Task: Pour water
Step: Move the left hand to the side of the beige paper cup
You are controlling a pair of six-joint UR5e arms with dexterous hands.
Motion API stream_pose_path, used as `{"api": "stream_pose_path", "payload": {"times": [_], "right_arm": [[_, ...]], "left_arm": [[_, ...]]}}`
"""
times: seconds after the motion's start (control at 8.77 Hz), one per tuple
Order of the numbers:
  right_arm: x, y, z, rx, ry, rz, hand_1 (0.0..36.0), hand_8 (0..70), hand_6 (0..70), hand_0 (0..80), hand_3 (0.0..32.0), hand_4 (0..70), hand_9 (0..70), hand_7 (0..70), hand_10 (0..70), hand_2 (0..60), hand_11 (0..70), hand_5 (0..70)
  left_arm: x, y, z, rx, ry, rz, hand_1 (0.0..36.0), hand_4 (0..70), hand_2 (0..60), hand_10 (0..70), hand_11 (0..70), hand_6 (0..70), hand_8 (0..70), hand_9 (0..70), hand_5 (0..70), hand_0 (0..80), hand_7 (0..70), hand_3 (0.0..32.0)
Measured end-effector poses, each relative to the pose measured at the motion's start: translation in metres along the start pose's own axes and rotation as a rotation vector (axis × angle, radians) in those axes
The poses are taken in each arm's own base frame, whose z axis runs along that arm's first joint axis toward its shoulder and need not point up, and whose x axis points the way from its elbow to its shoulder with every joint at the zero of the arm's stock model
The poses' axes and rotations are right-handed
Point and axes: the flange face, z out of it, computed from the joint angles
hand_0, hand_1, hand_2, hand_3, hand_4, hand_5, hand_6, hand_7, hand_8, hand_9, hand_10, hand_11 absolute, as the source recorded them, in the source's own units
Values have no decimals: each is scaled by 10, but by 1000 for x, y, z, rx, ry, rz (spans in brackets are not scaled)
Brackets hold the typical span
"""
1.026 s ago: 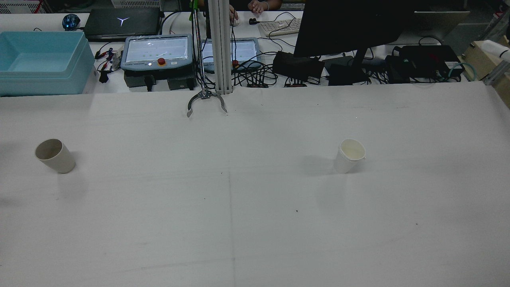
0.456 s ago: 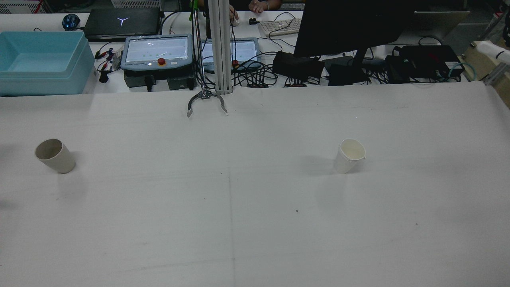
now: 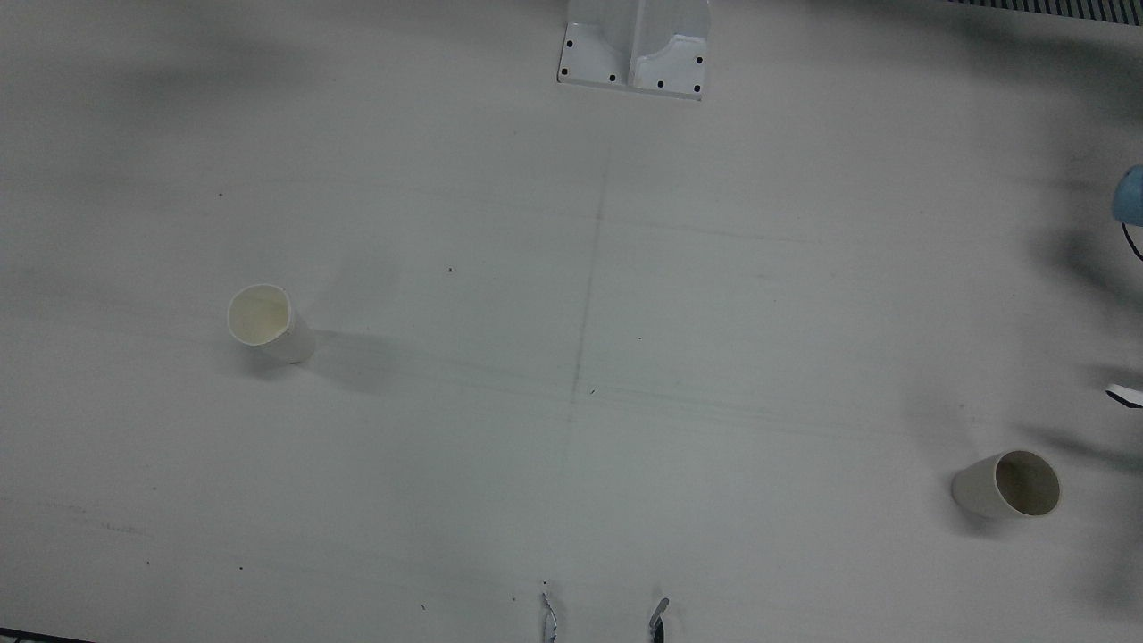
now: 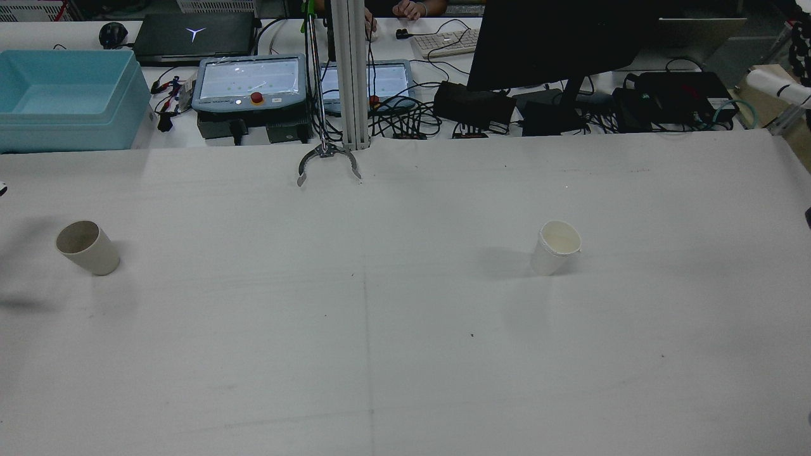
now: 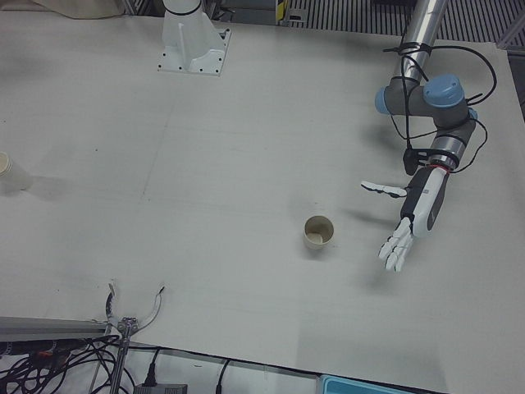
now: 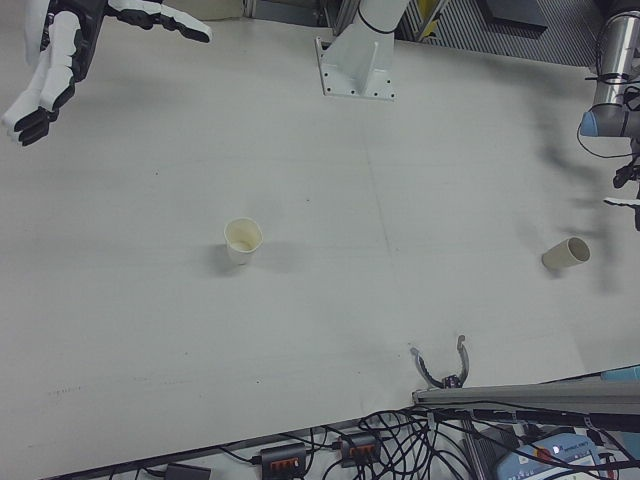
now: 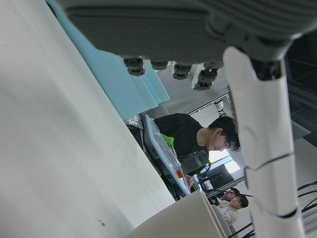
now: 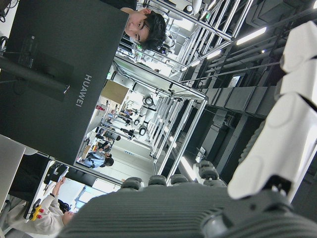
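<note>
Keeping both hands empty, fingers spread. Left hand [image 5: 410,222] hung just beside beige cup [image 5: 318,233], palm side-on, I judged for side grasp. White paper cup [image 6: 242,239] stood upright mid-surface [image 4: 405,354], well apart; right hand [image 6: 60,55] high, far off.

The station sits in a robotics lab: beyond the white table [image 4: 405,316] a bench carries teach pendants [image 4: 249,83], a laptop [image 4: 193,35], a monitor [image 4: 545,41], tangled cables [image 4: 405,123] and a blue bin [image 4: 66,98], with people at desks past the right hand's fingers [image 8: 292,124].
</note>
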Motion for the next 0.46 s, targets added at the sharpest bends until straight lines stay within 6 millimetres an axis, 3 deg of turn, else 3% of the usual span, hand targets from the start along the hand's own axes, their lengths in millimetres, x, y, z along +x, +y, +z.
{"api": "stream_pose_path", "payload": {"times": [0.34,0.46], "right_arm": [[0,0,0,0,1,-2,127,0,0,442,0,41,5,0,0,154,0,0],[1,0,0,0,2,-2,126,0,0,441,0,41,6,0,0,152,0,0]], "left_arm": [[-37,12,23,-10,-17,-15,178,135,0,37,78,20,0,0,52,575,58,0],[-46,14,30,-13,-22,-19,194,136,0,37,80,21,0,0,54,594,59,0]]}}
